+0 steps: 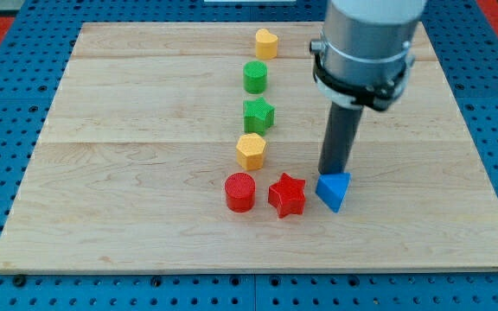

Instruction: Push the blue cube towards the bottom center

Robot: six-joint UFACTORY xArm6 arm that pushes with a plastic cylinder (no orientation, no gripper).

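My tip touches top of blue block, triangular-looking, near wooden tabletop bottom edge, right of red star block. No jaws: bare rod, holds nothing.

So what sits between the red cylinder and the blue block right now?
The camera view shows the red star between the red cylinder and the blue block. My tip sits at the blue block's top edge.

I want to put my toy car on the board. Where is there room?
The whole left side of the wooden board is bare, and so is the right side past the blue block. The middle is crowded: the yellow heart, green cylinder, green star, yellow hexagon, red cylinder, red star and my tip.
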